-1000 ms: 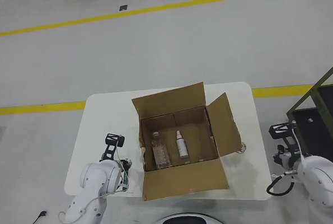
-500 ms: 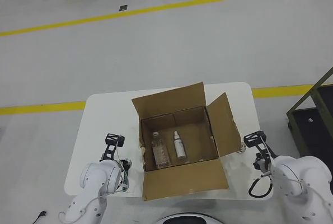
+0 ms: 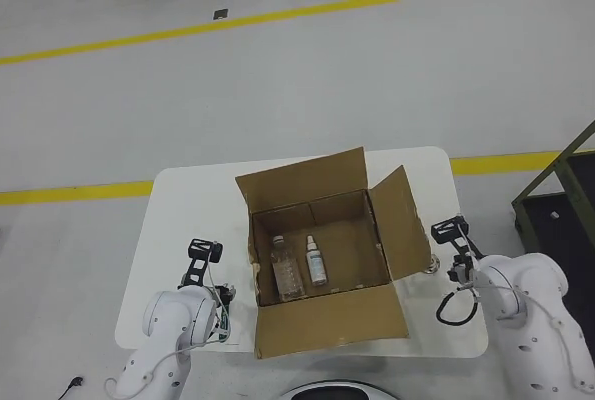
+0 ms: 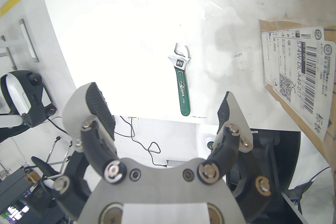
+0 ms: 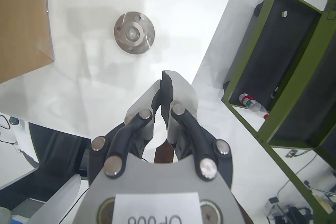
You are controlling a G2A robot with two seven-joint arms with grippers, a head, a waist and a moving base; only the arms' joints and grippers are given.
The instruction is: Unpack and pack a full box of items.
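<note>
Grey floor with yellow lines surrounds the white table (image 3: 197, 210). The open box (image 3: 327, 320) sits mid-table with its flaps spread, and a clear bottle (image 3: 287, 270) and a spray bottle (image 3: 316, 262) lie inside, so unpacking looks unfinished. From the left wrist, the left gripper (image 4: 160, 101) hangs wide open at the table's edge, near a green-handled wrench (image 4: 181, 83) lying beside the box. From the right wrist, the right gripper (image 5: 164, 88) is closed on nothing near a metal flange (image 5: 134, 32), probably set out to clear the box.

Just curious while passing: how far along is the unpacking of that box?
Partly done, it seems: a wrench and a metal flange lie on the table. Nothing is in hand: left gripper open, right gripper shut, empty. Left: a clear bottle and a spray bottle in the box.
</note>
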